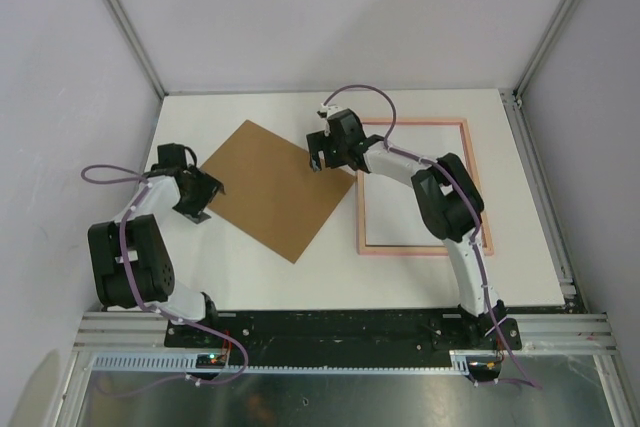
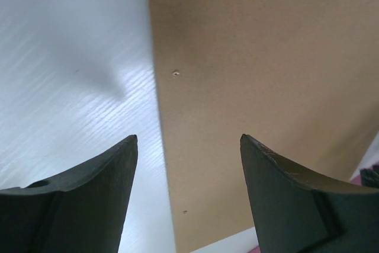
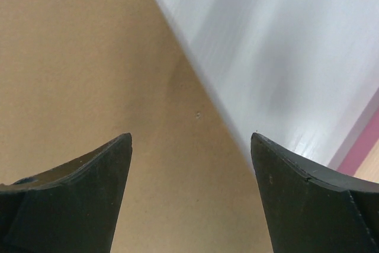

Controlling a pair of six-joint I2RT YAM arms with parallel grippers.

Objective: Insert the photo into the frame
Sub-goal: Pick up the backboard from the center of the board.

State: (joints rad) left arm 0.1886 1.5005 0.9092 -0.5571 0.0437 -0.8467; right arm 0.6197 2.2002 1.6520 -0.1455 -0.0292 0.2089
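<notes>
Pincers [image 2: 188, 140] [image 3: 190, 137] wide astride board [image 1: 270, 187] edges

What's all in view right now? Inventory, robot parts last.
backing board: 1, brown, centre-left on table, lying diagonal
frame: 1, pink, flat on table's right side, plain white inside
table: 1, white, under both
cables: 2, purple, one looping off each arm
left arm: 1, white-black, left of board
right arm: 1, white-black, reaching across frame
left claw: 1, black, open, over board's left edge
right claw: 1, black, open, over board's frame-side edge
</notes>
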